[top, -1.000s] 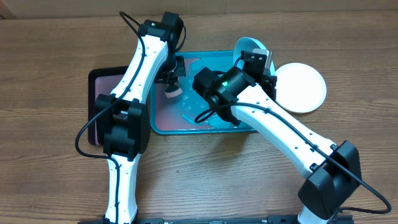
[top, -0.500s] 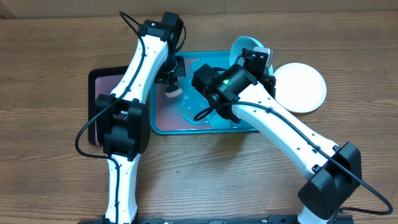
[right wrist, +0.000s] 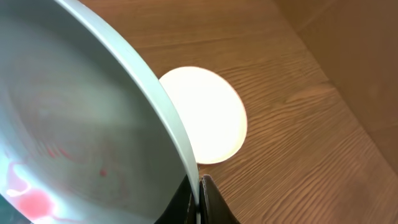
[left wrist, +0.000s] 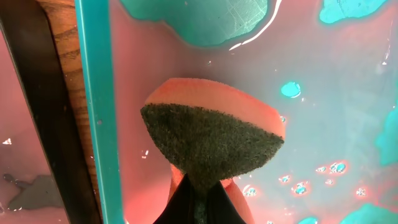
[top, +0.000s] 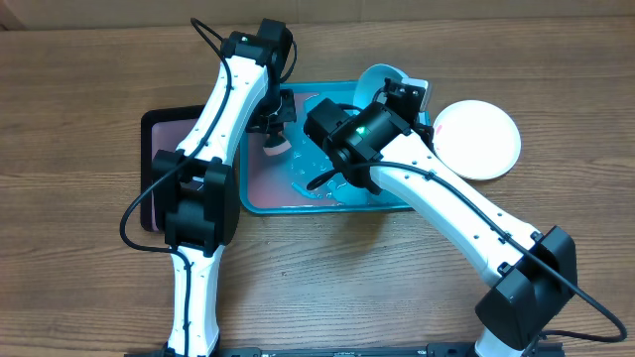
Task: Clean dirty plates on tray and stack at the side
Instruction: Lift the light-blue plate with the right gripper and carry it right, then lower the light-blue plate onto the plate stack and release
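Note:
The turquoise tray [top: 260, 202] lies mid-table with reddish water in it. My right gripper [top: 409, 96] is shut on the rim of the light blue plate [top: 380, 76] and holds it tilted on edge over the tray's far right end. In the right wrist view the plate [right wrist: 74, 124] shows red smears and my fingers [right wrist: 200, 199] pinch its rim. The white plate [top: 478, 139] lies flat on the table to the right of the tray and also shows in the right wrist view [right wrist: 208, 118]. My left gripper [top: 277, 124] is shut on a sponge [left wrist: 214, 134], orange with a dark scouring face, over the tray's left part. The yellow-green plate is not in view.
A smaller black tray [top: 159, 129] with a pinkish inside lies against the turquoise tray's left side; its black rim [left wrist: 37, 106] shows in the left wrist view. A cardboard wall [right wrist: 354, 56] stands beyond the table's edge.
My right gripper has shifted the tilted light blue plate slightly left, further over the tray. The left arm and the sponge have not moved.

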Controlling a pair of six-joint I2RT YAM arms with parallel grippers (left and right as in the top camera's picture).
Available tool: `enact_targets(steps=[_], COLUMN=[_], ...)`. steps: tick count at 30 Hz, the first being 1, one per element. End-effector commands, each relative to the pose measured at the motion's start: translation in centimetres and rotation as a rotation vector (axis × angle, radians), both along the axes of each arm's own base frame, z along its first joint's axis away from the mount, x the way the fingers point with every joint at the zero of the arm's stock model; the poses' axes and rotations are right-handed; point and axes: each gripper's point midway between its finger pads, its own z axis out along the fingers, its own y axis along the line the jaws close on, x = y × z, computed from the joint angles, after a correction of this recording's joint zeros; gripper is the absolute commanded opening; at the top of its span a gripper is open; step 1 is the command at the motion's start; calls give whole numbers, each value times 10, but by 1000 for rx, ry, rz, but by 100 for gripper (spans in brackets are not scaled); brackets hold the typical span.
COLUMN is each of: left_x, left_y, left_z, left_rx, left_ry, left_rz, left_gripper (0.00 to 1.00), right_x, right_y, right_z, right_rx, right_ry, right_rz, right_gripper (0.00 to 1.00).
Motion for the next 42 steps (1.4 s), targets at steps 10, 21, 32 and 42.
enact_targets(steps=[10,21,32,42], left_x=[-2,-2,-3,-2], left_y=[-5,-5,-5,-5], left_z=[-1,-1,-2,-1], left_rx=[-12,-13,-12,-12], left_ry=[8,7,9,8], left_rz=[-16,-16,-19,-19], left_gripper=[4,4,4,4], right_x=[7,50,54,36], right_y=[2,-38,-183,-207], right_z=[0,-43,-85,-143], right_rx=[140,667,855,878], right_ry=[41,300,215,229], right_rz=[5,70,-237,-320], right_gripper=[4,4,4,4])
